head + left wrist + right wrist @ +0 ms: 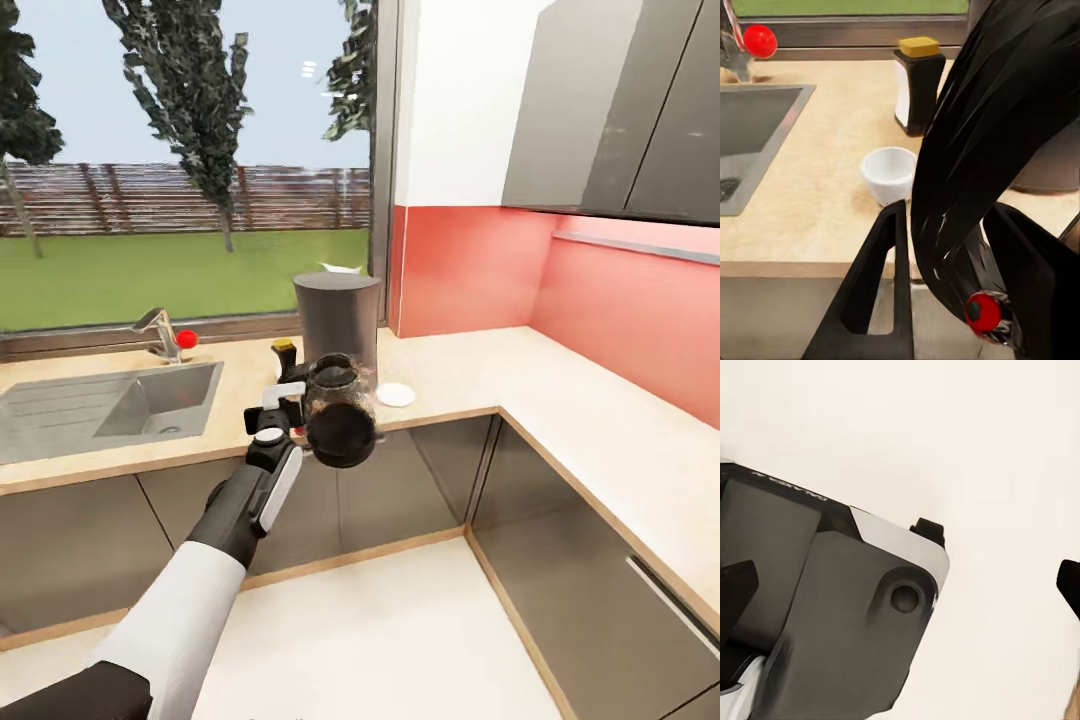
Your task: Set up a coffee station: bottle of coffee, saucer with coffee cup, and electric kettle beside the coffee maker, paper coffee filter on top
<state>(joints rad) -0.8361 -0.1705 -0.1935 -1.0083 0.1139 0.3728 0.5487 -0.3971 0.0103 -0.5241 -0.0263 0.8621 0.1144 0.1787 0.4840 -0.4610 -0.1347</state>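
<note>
Left gripper (300, 405) is clamped on the black loop handle of the electric kettle (340, 420), which I hold in the air just off the front edge of the countertop (460, 385), tipped so its dark base faces my head camera. The right gripper's state I cannot tell from its wrist view. I judge the kettle step is in hand: next I need to carry it forward over the counter, level it, and set it down beside the coffee maker (337, 318). The paper coffee filter (340, 269) seems already on top of it. Clutter crowds the landing spot: the bottle of coffee (918, 84) and the coffee cup (889, 173) on one side, the saucer (396, 394) on the other.
</note>
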